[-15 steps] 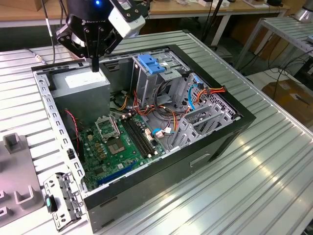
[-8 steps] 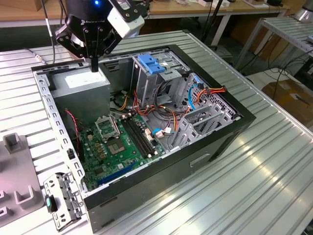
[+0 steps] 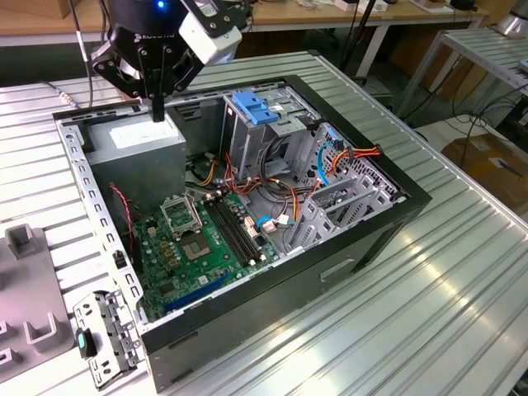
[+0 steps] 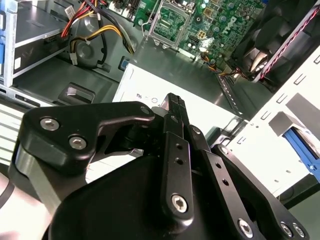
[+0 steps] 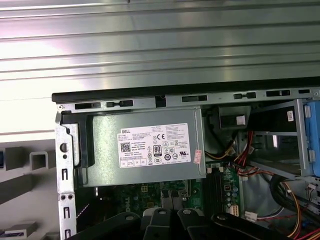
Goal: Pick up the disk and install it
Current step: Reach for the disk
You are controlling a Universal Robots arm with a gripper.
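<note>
My gripper hangs shut, with nothing between its fingers, just above the grey power supply in the back corner of the open computer case. In the second wrist view the closed fingertips point down at the power supply's top. The first wrist view has the supply's labelled face above the gripper's black links. A strip of bright blue plastic sits beyond the case's wall beside a grey block. I cannot tell whether it is the disk.
A tall metal drive cage with a blue latch stands mid-case. The green motherboard lies below, with bundles of coloured cables around it. Grey fixture blocks sit on the ribbed table at the exterior view's left.
</note>
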